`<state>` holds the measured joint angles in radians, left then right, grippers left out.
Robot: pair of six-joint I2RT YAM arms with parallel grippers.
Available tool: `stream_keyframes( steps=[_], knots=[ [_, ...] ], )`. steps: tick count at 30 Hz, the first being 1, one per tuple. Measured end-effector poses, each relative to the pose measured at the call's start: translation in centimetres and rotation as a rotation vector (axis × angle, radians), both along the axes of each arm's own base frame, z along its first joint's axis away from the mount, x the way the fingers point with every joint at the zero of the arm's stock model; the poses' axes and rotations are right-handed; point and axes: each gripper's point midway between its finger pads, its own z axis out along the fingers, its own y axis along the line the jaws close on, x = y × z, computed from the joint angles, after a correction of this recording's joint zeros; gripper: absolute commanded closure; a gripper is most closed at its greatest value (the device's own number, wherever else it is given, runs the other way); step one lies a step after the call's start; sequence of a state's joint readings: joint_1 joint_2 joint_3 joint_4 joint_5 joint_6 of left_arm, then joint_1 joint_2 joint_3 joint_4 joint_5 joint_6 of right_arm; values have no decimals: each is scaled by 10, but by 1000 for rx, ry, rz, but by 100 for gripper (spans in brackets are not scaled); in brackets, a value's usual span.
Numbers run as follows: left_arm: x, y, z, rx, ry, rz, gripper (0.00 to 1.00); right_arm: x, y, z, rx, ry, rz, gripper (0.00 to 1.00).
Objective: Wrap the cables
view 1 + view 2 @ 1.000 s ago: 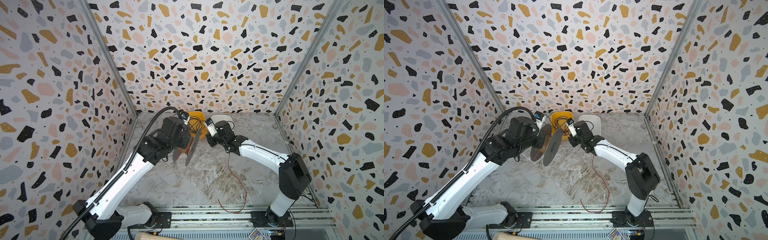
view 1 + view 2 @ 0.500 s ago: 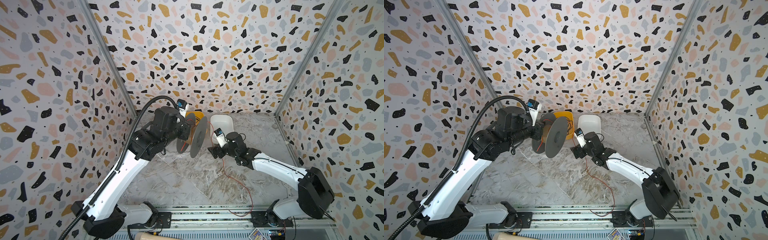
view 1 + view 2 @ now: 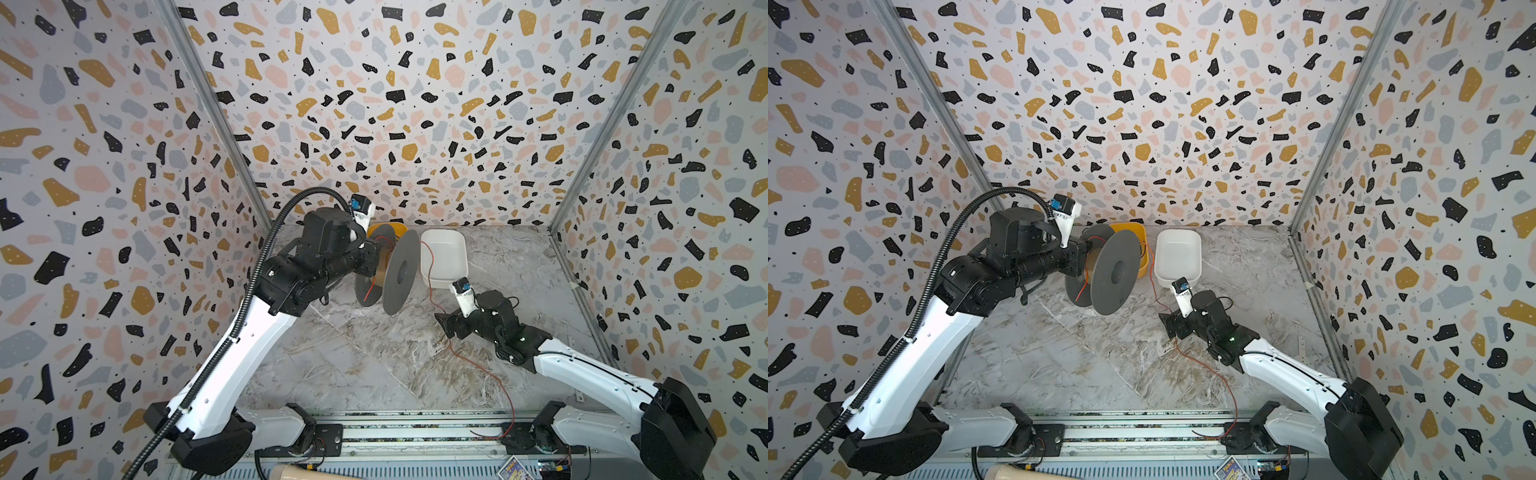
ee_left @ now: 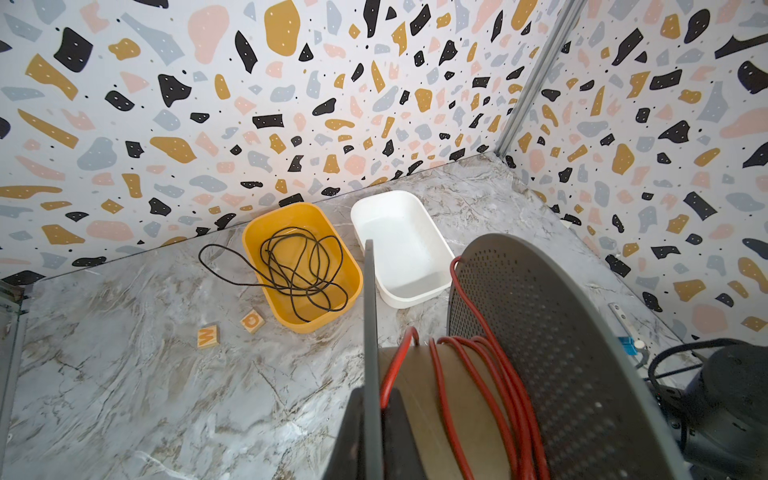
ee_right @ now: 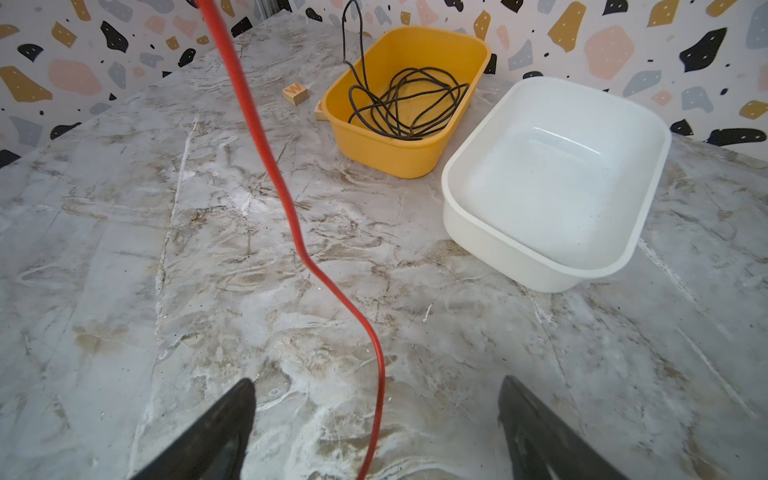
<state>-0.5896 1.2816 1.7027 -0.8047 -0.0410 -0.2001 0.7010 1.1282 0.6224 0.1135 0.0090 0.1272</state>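
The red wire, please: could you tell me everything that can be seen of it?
The red wire is thin, flexible and string-like, plastic-coated by its look. Several turns lie wound round the brown core of the grey spool, which the left gripper holds off the table. From the spool it hangs slack, passes ungripped between the open jaws of the right gripper, then snakes along the marble to the front rail.

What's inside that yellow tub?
A tangled black wire, one loop sticking up over the yellow tub's rim into the air. In both top views the grey spool hides much of it.
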Motion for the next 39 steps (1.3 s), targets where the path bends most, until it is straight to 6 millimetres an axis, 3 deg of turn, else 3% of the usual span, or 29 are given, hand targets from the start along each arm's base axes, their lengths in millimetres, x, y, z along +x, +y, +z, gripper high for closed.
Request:
stream_keyframes(
  steps=[5,11,16,19,21,23,30,39],
  knots=[
    [1,1,-1,-8,7,-2,100,4,-7,-11,7,22,-9,19],
    [4,4,-2,-16,16,-1,100,10,-1,-30,28,69,21,27],
    [6,6,-1,-28,22,-2,100,13,6,-50,15,122,44,45],
    [8,6,5,-37,15,-1,100,17,10,-54,9,138,52,42],
    [10,5,15,-58,2,-5,100,20,13,-47,17,126,56,26],
    [9,5,26,-80,-14,-6,100,24,16,-35,34,101,56,17],
    [2,3,60,-154,-70,-28,100,32,17,15,87,-3,47,14],
    [-1,4,69,-172,-81,-31,100,40,20,50,96,-70,49,10]
  ],
)
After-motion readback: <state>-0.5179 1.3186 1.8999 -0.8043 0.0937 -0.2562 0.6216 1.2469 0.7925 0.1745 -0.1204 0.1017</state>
